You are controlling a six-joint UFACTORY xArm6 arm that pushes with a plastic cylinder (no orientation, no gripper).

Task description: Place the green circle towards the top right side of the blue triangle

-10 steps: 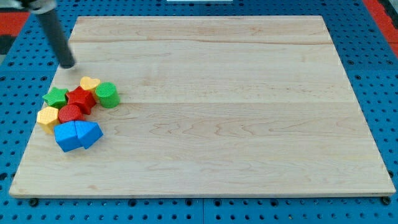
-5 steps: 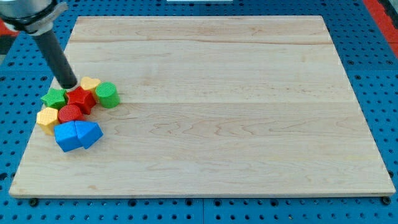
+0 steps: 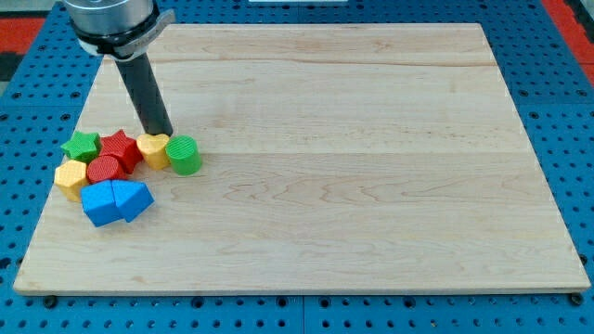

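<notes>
blue pair: a blue plastic cube block (image 3: pixel 99 204) and a blue plastic triangle block (image 3: pixel 134 199) sit touching, nearest the view's bottom, at the left end of the pale wooden table (image 3: pixel 353 167).
yellow left: a yellow plastic hexagon-like block (image 3: pixel 71 177) lies just up-left of the blue cube, near the table's left edge.
red pair: a red ribbed plastic cylinder block (image 3: pixel 105 169) sits just above the blue pair; a red plastic star block (image 3: pixel 120 148) touches it on its upper side.
green star: a green plastic star block (image 3: pixel 82 145) sits left of the red star, close beside it.
yellow heart: a yellow plastic heart block (image 3: pixel 154 149) is right of the red star, touching or nearly so.
target: the green ribbed plastic circle block (image 3: pixel 185 154) stands at the right end of the cluster, against the yellow heart, up and right of the blue triangle with a small gap.
my tip: my tip (image 3: pixel 160 133) is at the upper edge of the yellow heart, up-left of the green circle.
end effector: plain dark rod, no jaws, holding nothing.
far: blue pegboard base (image 3: pixel 557 83) surrounds the table.
</notes>
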